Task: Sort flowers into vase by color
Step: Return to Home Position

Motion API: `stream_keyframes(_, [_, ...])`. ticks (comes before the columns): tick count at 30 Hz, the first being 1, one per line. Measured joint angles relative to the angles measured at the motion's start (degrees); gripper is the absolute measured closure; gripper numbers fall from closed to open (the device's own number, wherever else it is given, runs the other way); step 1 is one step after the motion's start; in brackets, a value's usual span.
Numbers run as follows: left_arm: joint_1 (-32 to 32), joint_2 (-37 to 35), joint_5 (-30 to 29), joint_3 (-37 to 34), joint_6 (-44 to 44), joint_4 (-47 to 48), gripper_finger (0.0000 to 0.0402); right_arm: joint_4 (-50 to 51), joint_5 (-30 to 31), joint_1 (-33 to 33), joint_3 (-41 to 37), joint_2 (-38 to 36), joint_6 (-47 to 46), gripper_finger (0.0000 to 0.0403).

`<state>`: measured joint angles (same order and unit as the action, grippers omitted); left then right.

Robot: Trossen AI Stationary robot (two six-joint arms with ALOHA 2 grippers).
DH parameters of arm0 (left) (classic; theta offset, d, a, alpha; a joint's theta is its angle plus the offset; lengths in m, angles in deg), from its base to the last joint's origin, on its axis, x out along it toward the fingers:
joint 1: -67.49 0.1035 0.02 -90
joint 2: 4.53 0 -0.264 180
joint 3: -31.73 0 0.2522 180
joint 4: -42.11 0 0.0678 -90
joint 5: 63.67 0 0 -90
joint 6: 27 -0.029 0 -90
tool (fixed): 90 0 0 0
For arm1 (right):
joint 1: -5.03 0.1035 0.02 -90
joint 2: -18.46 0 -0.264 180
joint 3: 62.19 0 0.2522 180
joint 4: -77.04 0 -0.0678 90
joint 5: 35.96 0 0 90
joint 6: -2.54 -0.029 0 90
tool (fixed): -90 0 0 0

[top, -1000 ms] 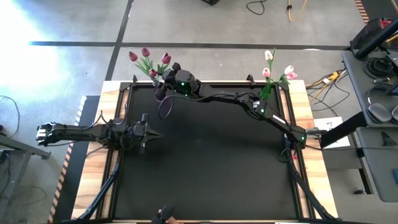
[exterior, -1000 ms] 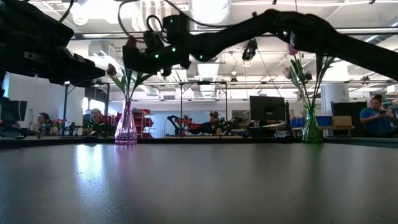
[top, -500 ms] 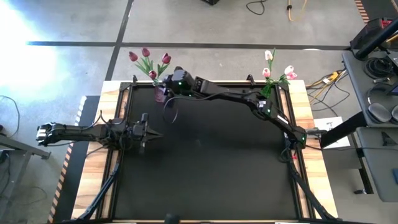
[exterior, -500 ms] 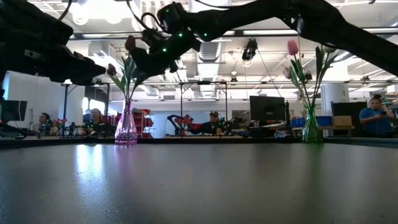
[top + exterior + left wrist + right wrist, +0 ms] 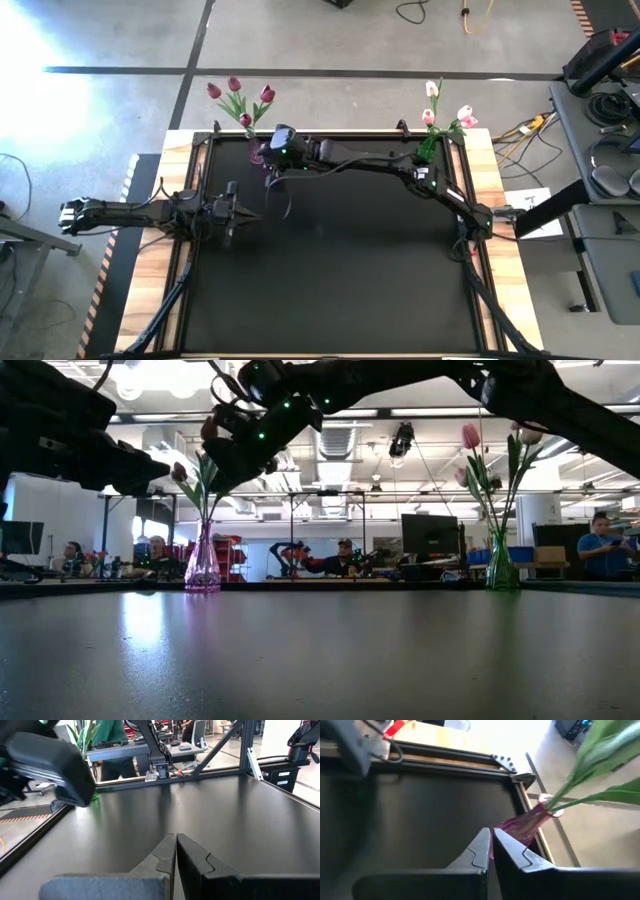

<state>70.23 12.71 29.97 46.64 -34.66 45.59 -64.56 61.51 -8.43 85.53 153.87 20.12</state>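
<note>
With dark flowers (image 5: 240,98) sitting in the purple vase (image 5: 203,565) and pale flowers (image 5: 445,112) in the green vase (image 5: 501,570), the right pincer (image 5: 491,831) by the purple vase and the left pincer (image 5: 175,836) are being held clenched, empty; light and bendy, flowers should be pinched softly, mid-length.

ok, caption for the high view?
Magenta tulips in violet vase, pale tulips in green vase; right gripper shut beside violet vase, left gripper shut at left edge.
</note>
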Motion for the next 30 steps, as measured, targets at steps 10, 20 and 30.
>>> stream_keyframes(10, [0.0, -0.14, -0.04, 0.0, 0.44, -0.22, 0.0402, -11.6, -5.47, 0.47, -11.77, -0.26, -5.12, 0.0394])
stream_keyframes(20, [0.0, -0.1, -0.14, 0.0, 0.46, -0.28, 0.0402, -28.65, -5.97, 1.49, -36.88, -12.17, -7.5, 0.0394])
stream_keyframes(30, [0.0, -0.14, -0.26, 0.0, 0.42, -1.93, 0.0402, -42.13, -5.93, 2.28, -69.42, -34.54, -7.54, 0.0394])
